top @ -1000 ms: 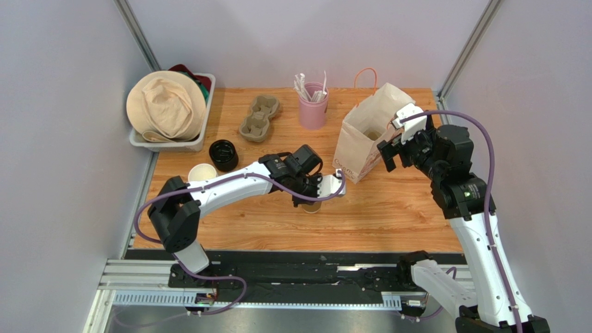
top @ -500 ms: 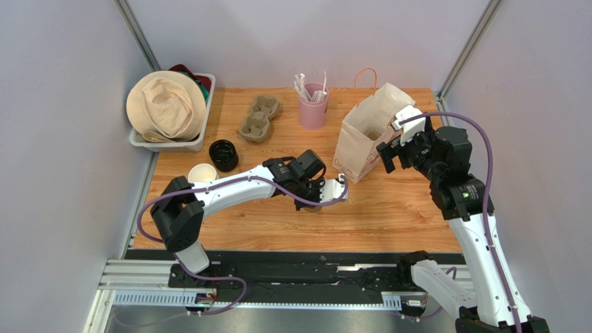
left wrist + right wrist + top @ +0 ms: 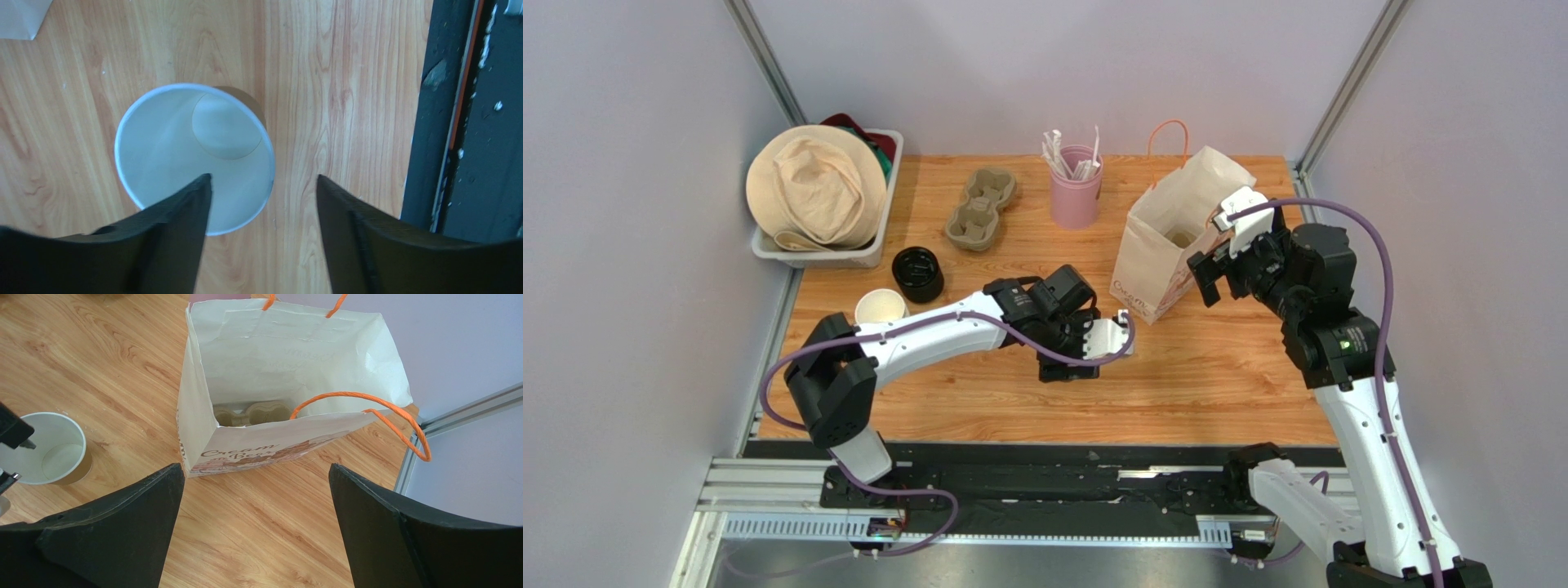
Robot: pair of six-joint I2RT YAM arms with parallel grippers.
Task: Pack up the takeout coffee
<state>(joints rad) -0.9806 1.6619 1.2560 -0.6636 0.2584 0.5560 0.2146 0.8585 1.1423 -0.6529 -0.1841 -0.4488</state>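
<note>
Kraft cup (image 3: 184, 147) upright toward surface's (image 3: 344, 92) near edge; left jaws parted, finger (image 3: 178, 226) over rim, could tip it; right jaws wide.

Walls (image 3: 627, 404): we see plain pale grey panels on three sides.
Desk (image 3: 1222, 392): light wood grain.
Near edge: black rail (image 3: 1051, 484).

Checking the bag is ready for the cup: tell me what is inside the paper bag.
A pulp cup carrier lies at the bottom of the paper bag. The bag's near wall hides the rest of the floor.
</note>
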